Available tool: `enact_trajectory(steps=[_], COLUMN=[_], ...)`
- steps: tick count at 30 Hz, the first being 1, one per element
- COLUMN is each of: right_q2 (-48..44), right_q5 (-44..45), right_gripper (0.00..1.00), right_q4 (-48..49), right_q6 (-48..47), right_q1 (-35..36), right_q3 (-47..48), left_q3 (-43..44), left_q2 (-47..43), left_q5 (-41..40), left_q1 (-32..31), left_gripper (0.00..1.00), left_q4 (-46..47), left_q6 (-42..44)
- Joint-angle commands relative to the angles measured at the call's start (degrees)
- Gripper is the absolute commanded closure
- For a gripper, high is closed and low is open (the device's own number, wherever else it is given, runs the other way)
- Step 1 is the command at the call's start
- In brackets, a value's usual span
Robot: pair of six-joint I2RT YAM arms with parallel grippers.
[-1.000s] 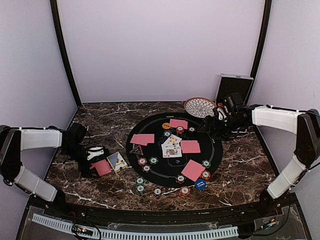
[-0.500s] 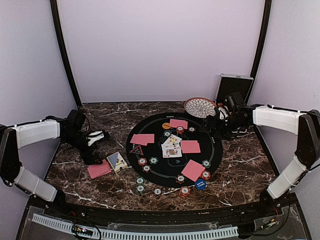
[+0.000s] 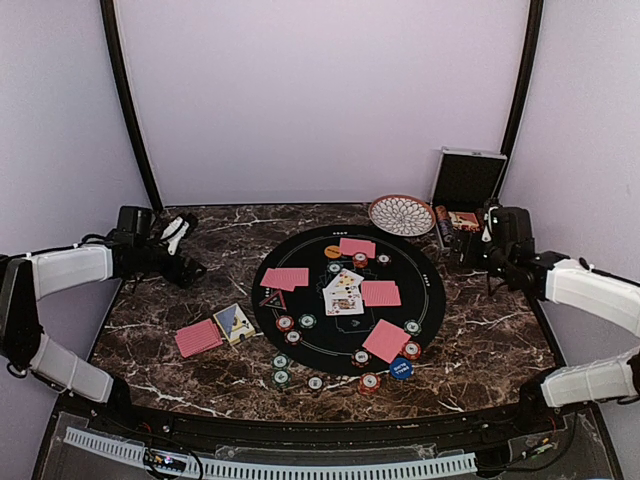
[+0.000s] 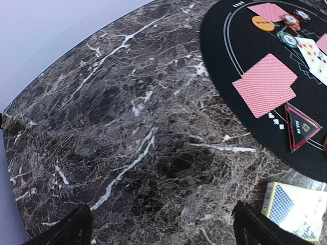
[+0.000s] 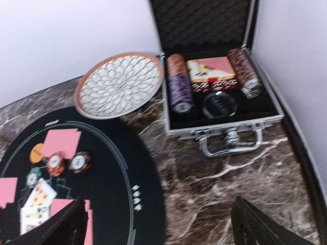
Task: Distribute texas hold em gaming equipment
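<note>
Silver aluminium case [image 5: 225,125], far right: orange-and-purple poker-chip roll [image 5: 177,84] lies near-to-far, just beyond spread, empty right gripper [image 5: 156,227]; left gripper [image 4: 162,229] spread, well apart.

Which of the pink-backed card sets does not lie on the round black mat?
The pink-backed set on the marble table, left of the mat, next to the yellow box. All the others lie on the mat.
</note>
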Motion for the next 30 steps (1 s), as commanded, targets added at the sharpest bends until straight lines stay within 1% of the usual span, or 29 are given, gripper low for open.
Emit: enact_trajectory(steps=[1,4,7,11,14,21,25,28,30], right_q2=[-5.0,-7.6,-8.2,-5.2,-2.1,5.9,9.9,11.9,12.2], right_q5=[19.1,21.4,21.8,21.9,21.7,17.2,16.3,14.5,12.4], right_gripper=[0.01,0.01,0.01,0.01,0.01,0.01,0.01,0.01,0.01], right_q4=[19.9,26.6,32.9,36.7,42.1,57.8,66.4,72.2,73.8], right_q6=[-7.8,-8.5,-12.7,-16.6,-18.4,-18.6,-18.8,-20.1,-20.6], right_q1=[-0.9,-3.0,-4.8,-6.9,-7.9,-11.9,-13.4,-14.1,-14.7], right_q3=[-10.1,-15.1,-18.3,-19.4,-20.8,-24.9,-27.3,-29.3,-30.0], left_q3=[-5.1,-7.5,-10.5,-14.4,-16.6,-19.0,-20.3,-21.3,-22.0], left_q2=[-0.2,1.6,3.3,4.8,6.1,9.1,10.0,9.9,9.8], left_q5=[-2.8,-4.0,-5.7,-7.8,-9.1,-10.8,-12.3,-14.3,-16.4], left_q1=[1.1,1.3,1.4,1.7,1.8,2.1,2.1,2.2,2.3], left_gripper=[0.01,0.01,0.01,0.01,0.01,0.01,0.01,0.01,0.01], left_q4=[17.4,23.5,31.3,40.5,46.0,53.8,58.8,60.1,61.5], left_q6=[-7.7,-9.2,-9.8,-10.4,-11.0,-13.9,-15.3,-16.2,-16.9])
